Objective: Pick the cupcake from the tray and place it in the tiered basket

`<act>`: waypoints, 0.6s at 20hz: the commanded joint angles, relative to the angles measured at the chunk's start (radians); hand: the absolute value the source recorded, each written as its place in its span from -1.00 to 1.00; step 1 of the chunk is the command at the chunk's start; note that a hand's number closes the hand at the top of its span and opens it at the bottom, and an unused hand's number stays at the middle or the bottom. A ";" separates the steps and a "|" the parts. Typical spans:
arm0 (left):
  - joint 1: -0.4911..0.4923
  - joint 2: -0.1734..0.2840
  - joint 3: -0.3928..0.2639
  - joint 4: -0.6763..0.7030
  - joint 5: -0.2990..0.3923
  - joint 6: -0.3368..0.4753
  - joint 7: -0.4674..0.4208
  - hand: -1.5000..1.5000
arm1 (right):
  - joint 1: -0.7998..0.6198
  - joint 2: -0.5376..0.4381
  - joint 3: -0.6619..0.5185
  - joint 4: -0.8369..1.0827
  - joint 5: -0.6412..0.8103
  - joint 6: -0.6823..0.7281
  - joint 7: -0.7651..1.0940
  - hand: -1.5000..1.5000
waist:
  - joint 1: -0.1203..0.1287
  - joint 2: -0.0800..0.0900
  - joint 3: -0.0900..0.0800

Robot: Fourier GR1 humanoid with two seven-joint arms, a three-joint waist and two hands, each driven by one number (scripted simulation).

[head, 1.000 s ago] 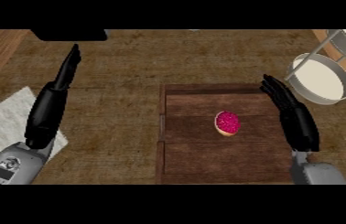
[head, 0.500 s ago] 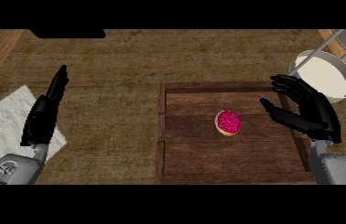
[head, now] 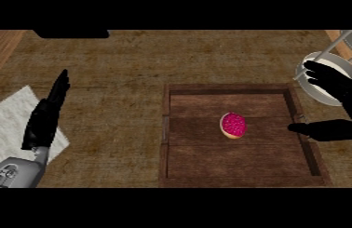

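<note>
The cupcake (head: pixel 233 125), pink-topped, is seen lying near the middle of the wooden tray (head: pixel 180 165) at centre-right of the frame, untouched by either hand. The right hand (head: pixel 331 106) is located at the right edge, over the tray's right rim, its fingers (head: pixel 323 72) spread wide above and its thumb below, holding nothing; behind it, part of the tiered basket (head: pixel 315 86) is visible at upper right. The left hand (head: pixel 47 115) is recorded at the left of the frame, fingers straight and together, above a white cloth (head: pixel 14 115) on the counter (head: pixel 124 69).
</note>
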 commanded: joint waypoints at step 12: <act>0.007 -0.042 0.027 0.020 -0.044 -0.036 -0.022 0.00 | -0.461 -0.044 0.219 0.045 -0.044 0.270 0.595 -1.00 | 0.019 0.004 0.001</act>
